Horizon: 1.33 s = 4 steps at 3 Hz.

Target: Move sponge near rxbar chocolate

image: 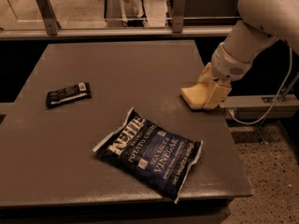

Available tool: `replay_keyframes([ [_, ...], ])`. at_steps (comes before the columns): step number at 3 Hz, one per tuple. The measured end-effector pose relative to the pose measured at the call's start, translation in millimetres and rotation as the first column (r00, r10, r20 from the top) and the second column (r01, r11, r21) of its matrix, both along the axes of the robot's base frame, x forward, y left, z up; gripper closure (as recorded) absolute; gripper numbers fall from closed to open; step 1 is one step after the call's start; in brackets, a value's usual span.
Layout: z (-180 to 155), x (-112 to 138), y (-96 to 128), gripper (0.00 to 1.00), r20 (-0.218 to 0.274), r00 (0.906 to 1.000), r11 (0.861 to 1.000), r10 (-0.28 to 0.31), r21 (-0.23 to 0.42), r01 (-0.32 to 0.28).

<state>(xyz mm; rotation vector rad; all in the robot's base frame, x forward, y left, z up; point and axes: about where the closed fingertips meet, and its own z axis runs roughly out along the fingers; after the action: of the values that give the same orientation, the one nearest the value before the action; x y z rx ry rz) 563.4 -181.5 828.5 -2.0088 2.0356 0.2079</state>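
The pale yellow sponge (190, 96) lies on the grey table (117, 64) near its right edge. My gripper (210, 90) is down at the sponge's right end, covering that end and touching it. The white arm comes in from the upper right. The rxbar chocolate (68, 94), a slim dark bar with a white end patch, lies flat far off at the table's left side.
A large dark blue Kettle chip bag (150, 152) lies at an angle in the front middle, nearer the camera than the sponge and the bar. The table's right edge is just beyond the gripper. A rail with posts (46, 10) runs behind the table.
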Motion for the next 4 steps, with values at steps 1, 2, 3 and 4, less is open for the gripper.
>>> replay_keyframes([
  [1, 3, 0, 0, 0.87, 0.0, 1.0, 1.0, 0.001, 0.0, -0.001],
  [2, 28, 20, 13, 1.0, 0.046, 0.9988, 1.0, 0.014, -0.015, -0.013],
  [3, 74, 55, 39, 1.0, 0.126, 0.9914, 0.999, 0.036, -0.036, -0.032],
  [4, 109, 82, 80, 1.0, 0.186, 0.9812, 0.999, 0.053, -0.011, -0.052],
])
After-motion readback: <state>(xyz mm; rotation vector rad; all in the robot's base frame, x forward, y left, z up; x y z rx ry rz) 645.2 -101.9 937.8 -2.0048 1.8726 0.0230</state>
